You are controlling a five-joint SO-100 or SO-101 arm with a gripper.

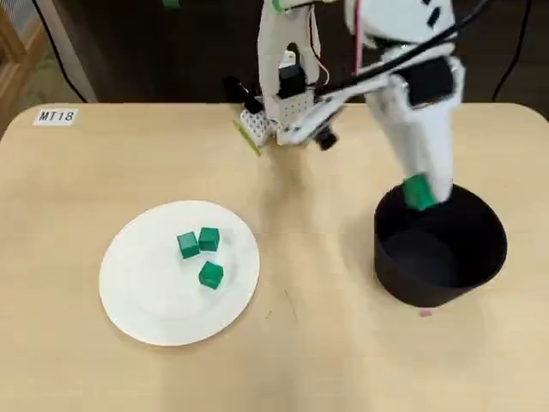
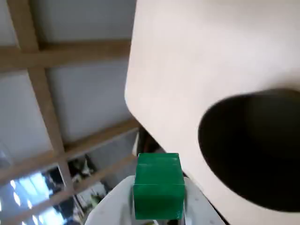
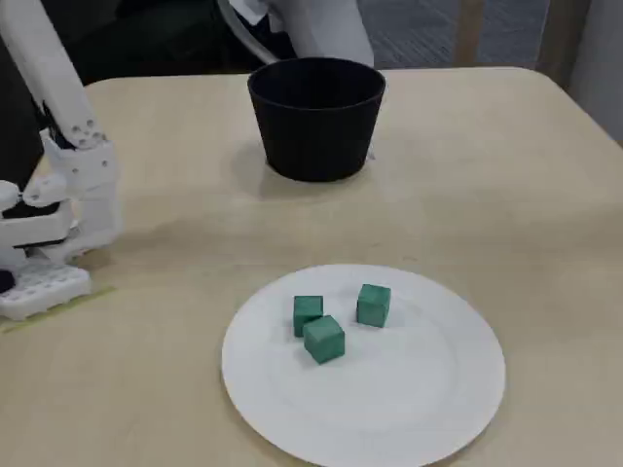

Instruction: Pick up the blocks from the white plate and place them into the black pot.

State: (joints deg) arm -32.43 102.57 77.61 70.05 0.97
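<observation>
In the overhead view, a white plate [image 1: 129, 283] is seen on the left of the table [image 1: 326, 360], with three green blocks [image 1: 200, 252] clustered near its middle: two side by side, just about touching, and a third just below them. The black pot [image 1: 442, 257] stands well apart on the right. The gripper [image 1: 419, 194] is held over the pot's far rim, closed on a fourth block [image 1: 419, 192]. A label [image 1: 57, 116] marked "MT18" is stuck near the table's far left corner.

In the wrist view, the held block [image 2: 158, 187] is seen clamped between the white fingers [image 2: 117, 199] at the bottom edge, with the pot's dark opening [image 2: 255, 150] to the right.

In the fixed view, the plate [image 3: 419, 409] lies in front with the three blocks [image 3: 331, 316] on it. The pot [image 3: 316, 122] stands behind, and the arm's base [image 3: 58, 233] is at the left. The gripper's tip is out of frame.
</observation>
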